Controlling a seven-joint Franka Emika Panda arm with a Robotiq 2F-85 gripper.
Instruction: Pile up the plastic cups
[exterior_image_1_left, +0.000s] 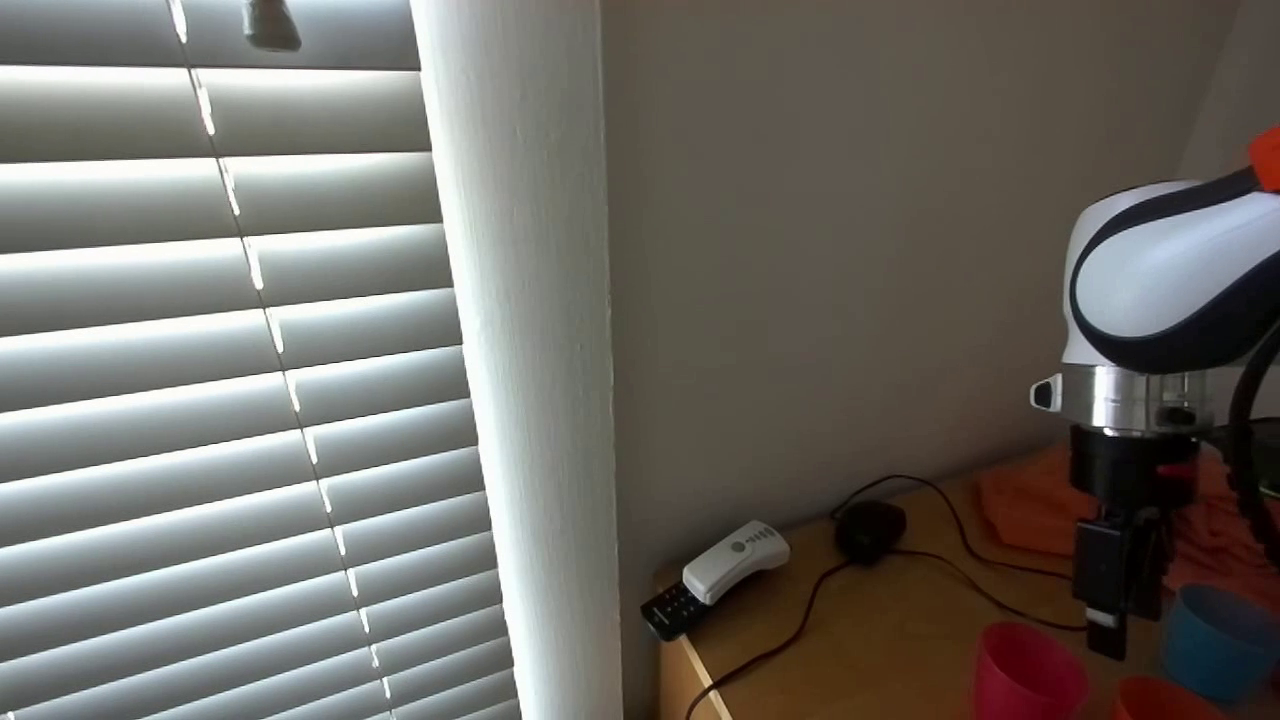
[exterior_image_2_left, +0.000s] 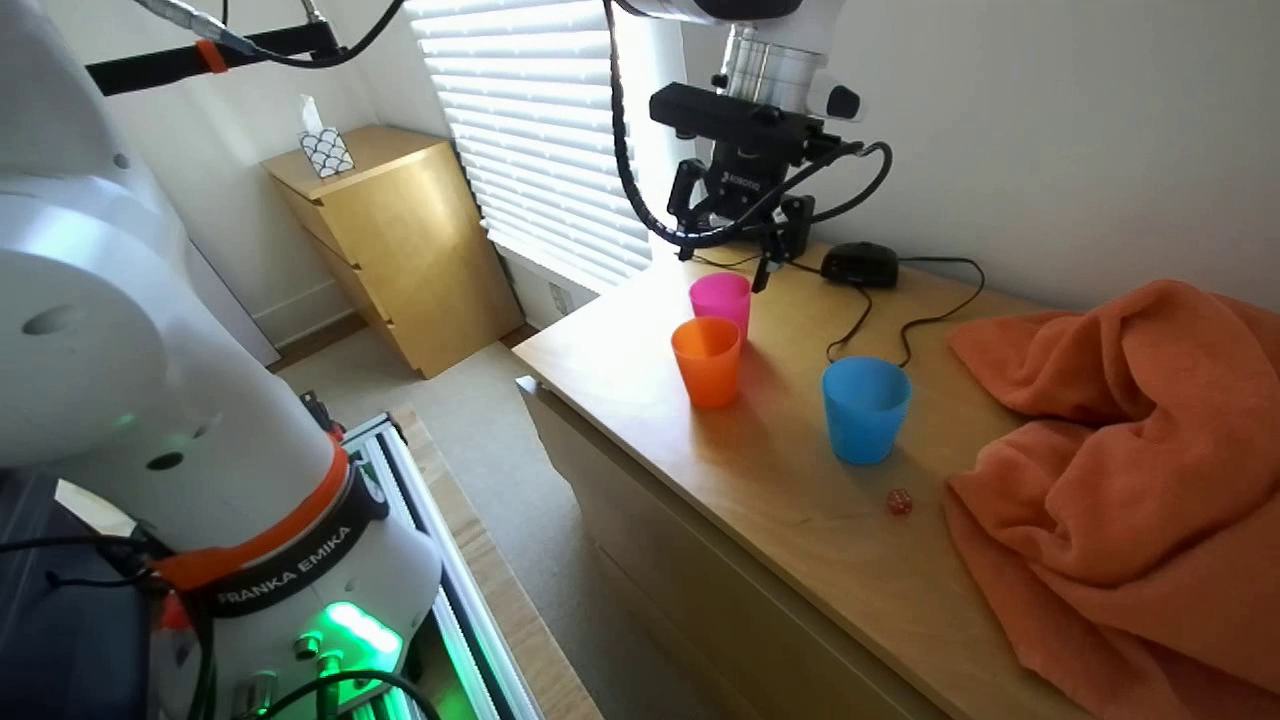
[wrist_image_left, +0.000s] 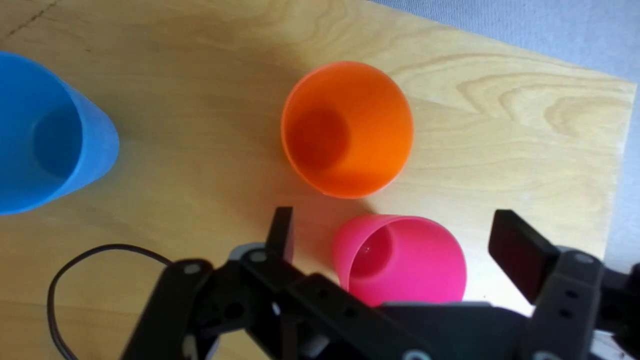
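- Nothing is piled: the pink cup (wrist_image_left: 400, 260), orange cup (wrist_image_left: 347, 130) and blue cup (exterior_image_2_left: 866, 415) stand upright and apart on the surface (exterior_image_2_left: 770, 490).
- As I judge it, all the stacking is left.
- My fingers (wrist_image_left: 522, 255) are spread, gripping nothing; in the wrist view the pink cup shows between them, so I'd guess its grasp comes next.
- The wrist view shows a gap between the pink cup and orange cup; in an exterior view the orange cup partly hides the pink cup.
- The die (exterior_image_2_left: 899, 501) shows in an exterior view, the cloth (exterior_image_2_left: 1150, 480) in both exterior views; neither shows from my wrist.
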